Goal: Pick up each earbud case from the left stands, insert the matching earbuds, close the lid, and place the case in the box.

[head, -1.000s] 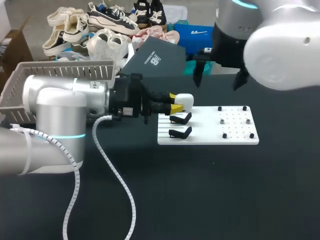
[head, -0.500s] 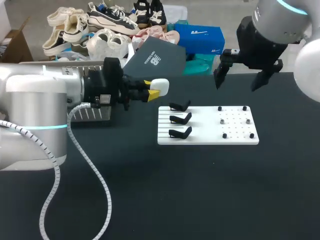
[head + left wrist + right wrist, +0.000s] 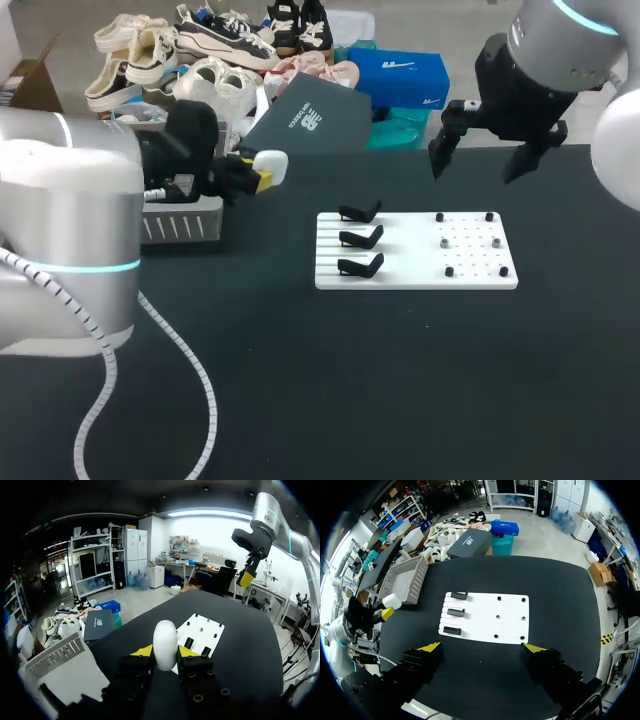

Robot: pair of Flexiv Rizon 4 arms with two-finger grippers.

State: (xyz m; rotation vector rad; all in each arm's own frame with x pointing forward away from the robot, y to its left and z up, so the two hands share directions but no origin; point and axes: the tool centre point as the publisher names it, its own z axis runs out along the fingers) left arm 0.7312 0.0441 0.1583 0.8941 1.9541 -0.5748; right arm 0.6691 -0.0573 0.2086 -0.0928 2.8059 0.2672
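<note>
Carried off the stands [image 3: 360, 238], the case [image 3: 165, 639] is clamped in left fingers [image 3: 165, 651], basket [image 3: 180, 228] beside them; right fingers [image 3: 481, 647] apart.

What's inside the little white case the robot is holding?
Only its smooth white shell shows. The earbud case, gripped by the left gripper, is closed, so its inside is hidden.

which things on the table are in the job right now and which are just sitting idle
In the job: earbud case, left fingers shut on it; grey basket.
Idle: white board, its three empty black stands, open right fingers.
</note>
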